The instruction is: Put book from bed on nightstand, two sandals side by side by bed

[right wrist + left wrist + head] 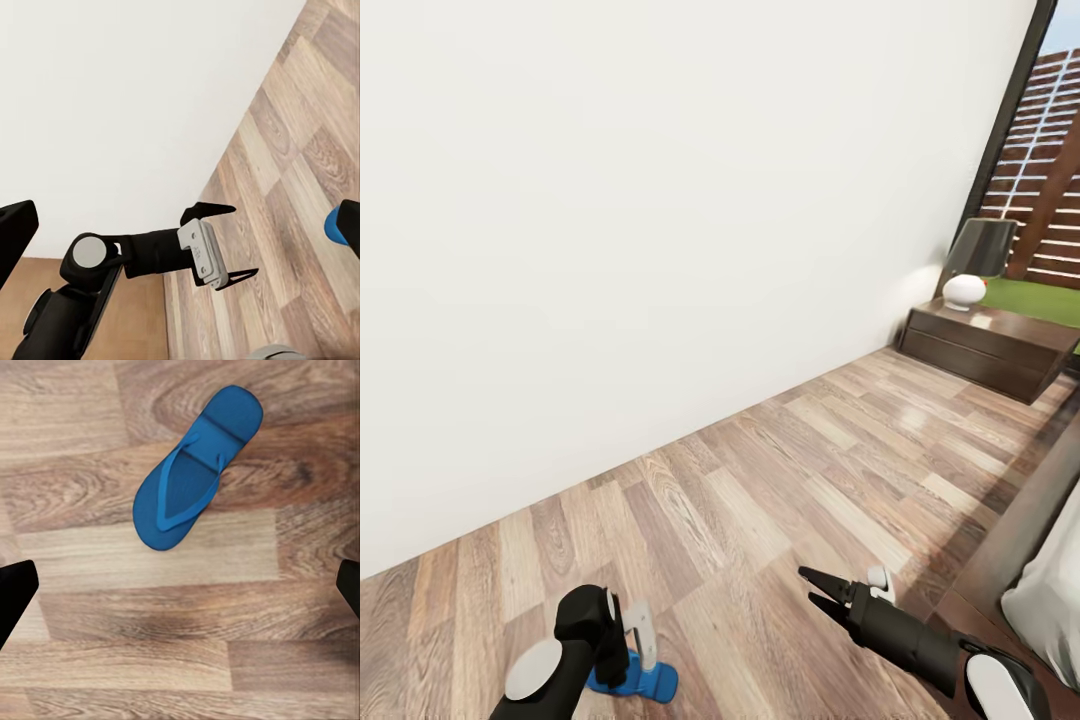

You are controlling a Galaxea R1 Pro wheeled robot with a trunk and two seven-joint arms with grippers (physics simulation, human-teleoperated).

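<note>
Blue sandal lies flat on the wood-plank floor at near left, directly under the left pincer, whose fingers are spread wide and empty. Rightward, the right pincer hovers open, empty. Far right: bed, dark cabinet.

The left gripper hangs over the plank floor with its two dark fingers spread apart, nothing between them. A white wall stands behind. A sliver of blue sandal peeks in at the edge.
</note>
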